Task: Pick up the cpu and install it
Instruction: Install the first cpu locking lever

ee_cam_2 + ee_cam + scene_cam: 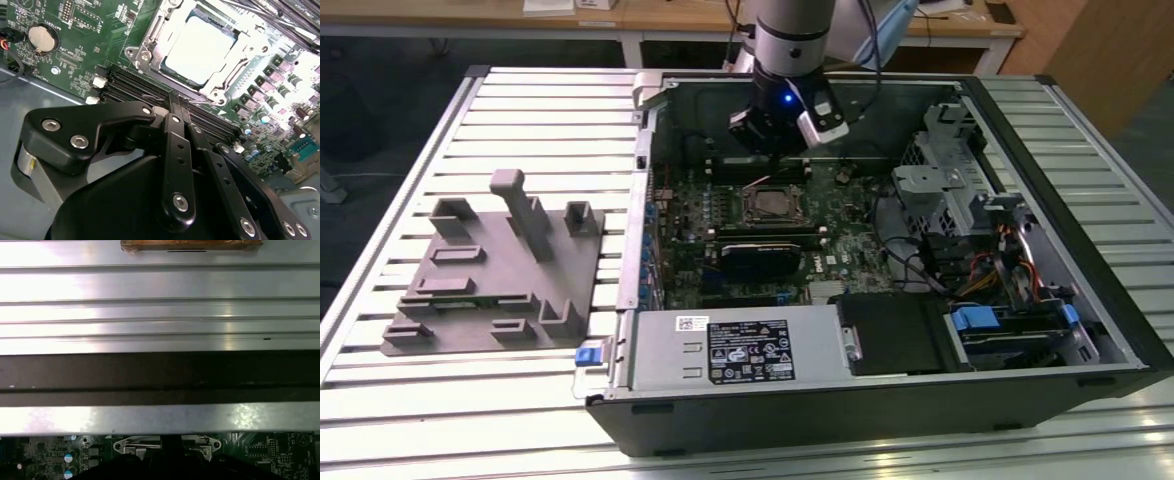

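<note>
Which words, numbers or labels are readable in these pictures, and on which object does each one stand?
Label on the grey box: print too small to read.
Motherboard lettering, in the second wrist view: blurred, not readable.
Coin cell: markings cannot be made out.
No text can be quoted with confidence.

Open black computer case [1067, 300] lies on its side on the slatted metal desk [400, 400], green motherboard [720, 230] exposed. Black pincer [781, 135] on the silver arm [790, 35] hangs inside the case, above the dark square socket frame [774, 203], near the case's far wall. Grey box with white label [740, 345] sits at the near edge. Grey plastic fixture [494, 270] sits on the desk at the exterior view's left, apart from the case.
</note>
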Robot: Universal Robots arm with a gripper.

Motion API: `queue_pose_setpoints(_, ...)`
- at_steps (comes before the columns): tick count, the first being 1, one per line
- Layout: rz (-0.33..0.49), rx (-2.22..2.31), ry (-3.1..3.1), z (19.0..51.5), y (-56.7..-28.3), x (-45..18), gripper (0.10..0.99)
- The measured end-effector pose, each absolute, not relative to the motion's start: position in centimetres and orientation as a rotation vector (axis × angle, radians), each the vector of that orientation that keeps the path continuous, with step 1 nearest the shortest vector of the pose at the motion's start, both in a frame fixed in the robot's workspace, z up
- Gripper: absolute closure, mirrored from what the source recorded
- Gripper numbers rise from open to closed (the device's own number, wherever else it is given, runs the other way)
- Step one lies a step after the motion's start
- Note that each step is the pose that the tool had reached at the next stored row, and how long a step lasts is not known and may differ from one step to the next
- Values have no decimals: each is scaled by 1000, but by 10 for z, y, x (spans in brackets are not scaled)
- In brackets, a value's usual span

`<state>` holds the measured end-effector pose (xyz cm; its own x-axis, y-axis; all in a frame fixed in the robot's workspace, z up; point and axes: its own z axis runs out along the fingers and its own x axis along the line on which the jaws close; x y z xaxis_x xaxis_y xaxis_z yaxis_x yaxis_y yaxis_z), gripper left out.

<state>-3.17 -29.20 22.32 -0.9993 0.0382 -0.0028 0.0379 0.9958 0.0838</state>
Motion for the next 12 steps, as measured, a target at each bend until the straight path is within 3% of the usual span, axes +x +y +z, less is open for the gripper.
queue_pose_setpoints(12,131,60,3134,217,-290,-24,980)
